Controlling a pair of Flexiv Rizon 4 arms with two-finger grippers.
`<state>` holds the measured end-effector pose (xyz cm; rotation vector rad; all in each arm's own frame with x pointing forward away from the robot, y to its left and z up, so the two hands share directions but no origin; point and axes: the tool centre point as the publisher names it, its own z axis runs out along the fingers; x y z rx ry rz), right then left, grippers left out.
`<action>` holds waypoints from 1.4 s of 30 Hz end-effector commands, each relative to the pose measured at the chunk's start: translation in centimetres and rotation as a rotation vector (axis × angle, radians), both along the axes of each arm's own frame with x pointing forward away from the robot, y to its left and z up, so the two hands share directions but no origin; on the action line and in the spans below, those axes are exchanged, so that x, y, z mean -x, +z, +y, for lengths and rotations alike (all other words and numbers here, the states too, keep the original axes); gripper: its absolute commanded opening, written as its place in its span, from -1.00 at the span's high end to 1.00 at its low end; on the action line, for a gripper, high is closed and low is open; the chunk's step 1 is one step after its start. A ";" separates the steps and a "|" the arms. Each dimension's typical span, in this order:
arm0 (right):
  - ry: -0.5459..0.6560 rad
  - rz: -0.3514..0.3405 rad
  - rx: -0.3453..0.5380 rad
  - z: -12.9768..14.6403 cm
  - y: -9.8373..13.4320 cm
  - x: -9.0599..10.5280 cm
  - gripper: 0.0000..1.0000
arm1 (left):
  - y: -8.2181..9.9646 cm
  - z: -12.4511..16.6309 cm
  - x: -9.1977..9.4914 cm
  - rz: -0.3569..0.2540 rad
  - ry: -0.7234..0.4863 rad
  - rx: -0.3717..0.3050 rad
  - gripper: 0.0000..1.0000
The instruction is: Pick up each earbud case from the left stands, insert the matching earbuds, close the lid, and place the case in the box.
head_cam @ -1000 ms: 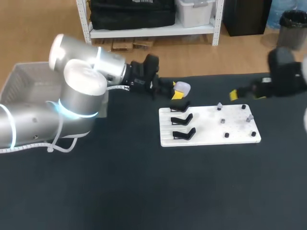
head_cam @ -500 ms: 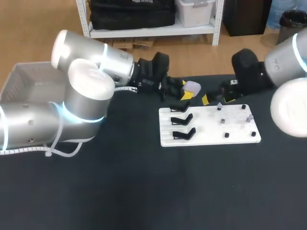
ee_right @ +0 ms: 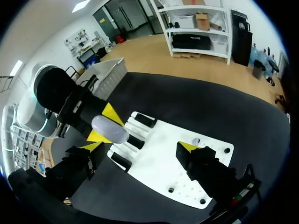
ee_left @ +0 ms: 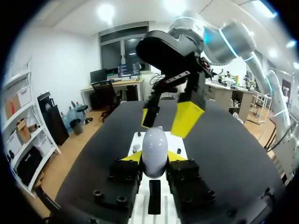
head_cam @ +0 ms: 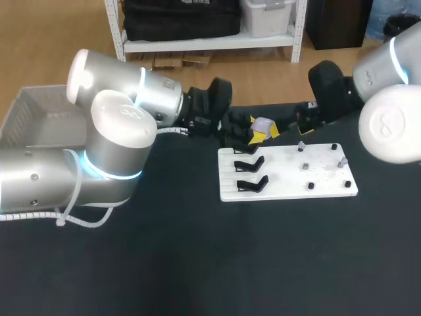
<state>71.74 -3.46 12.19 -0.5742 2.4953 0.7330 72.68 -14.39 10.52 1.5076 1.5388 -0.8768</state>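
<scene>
My left gripper (head_cam: 260, 131) holds a pale lavender earbud case (head_cam: 262, 124) just above the far left corner of the white board (head_cam: 289, 176). In the left wrist view the case (ee_left: 154, 151) sits upright between the yellow tips, and the gripper (ee_left: 154, 157) is shut on it. My right gripper (ee_left: 168, 119) hangs open right beyond the case, not touching it. In the right wrist view its fingers (ee_right: 140, 147) stand wide apart, with the case (ee_right: 110, 129) ahead of them. Three black stands (head_cam: 250, 164) on the board are bare. Small earbuds (head_cam: 305, 166) sit on pegs at the board's right.
A white basket (head_cam: 33, 115) stands off the table's left end, behind my left arm. Dark tabletop (head_cam: 197, 263) spreads in front of the board.
My right arm has swung in from the far right to just beside the held case. The left gripper has carried the case a little to the right.
</scene>
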 end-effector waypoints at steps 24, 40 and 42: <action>-0.128 -0.008 0.309 -7.9 0.8 1.9 -1.00 | 2.3 0.9 0.2 0.024 -0.010 0.293 1.00; -0.193 0.029 0.558 -10.2 -0.4 3.7 -1.00 | 3.6 1.2 0.4 -0.007 0.016 0.338 1.00; -0.193 0.029 0.558 -10.2 -0.4 3.7 -1.00 | 3.4 1.2 0.2 0.008 0.018 0.340 1.00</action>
